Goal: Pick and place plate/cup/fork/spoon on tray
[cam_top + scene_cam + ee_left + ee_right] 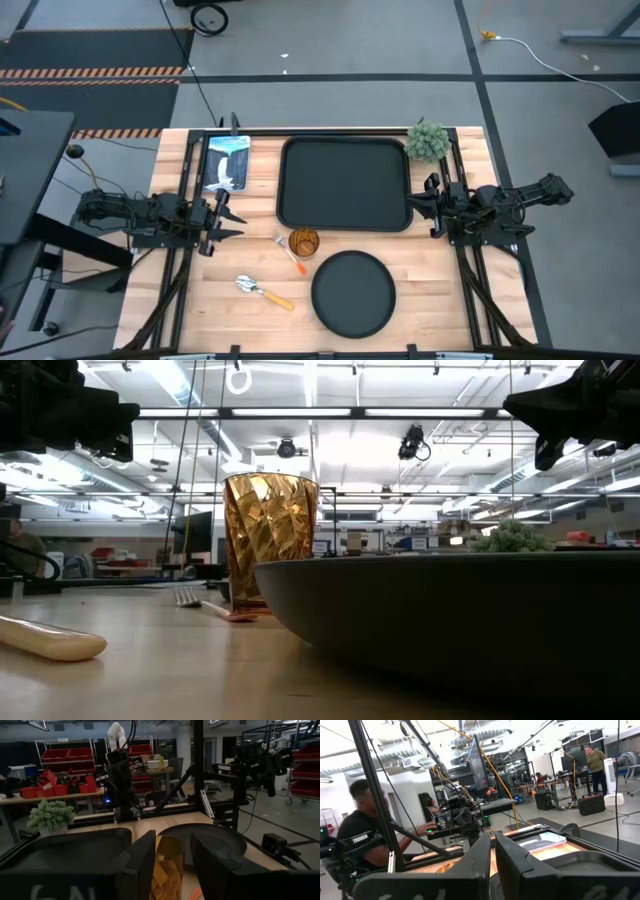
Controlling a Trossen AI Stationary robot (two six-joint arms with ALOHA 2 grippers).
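The black rectangular tray (345,185) lies at the table's far middle. The round black plate (353,292) lies flat near the front edge. The amber cup (304,243) stands upright between them, with the fork (290,252) lying just to its left. The spoon (262,290) lies left of the plate. My left gripper (225,222) is open and empty at the table's left, level with the cup (167,865), which shows beyond its fingers. My right gripper (425,205) is shut and empty just off the tray's right rim.
A small green plant (428,142) stands at the tray's far right corner. A printed card (227,160) lies left of the tray. The arms' frame rails run along both table sides. A person (365,835) sits beyond the table's left side.
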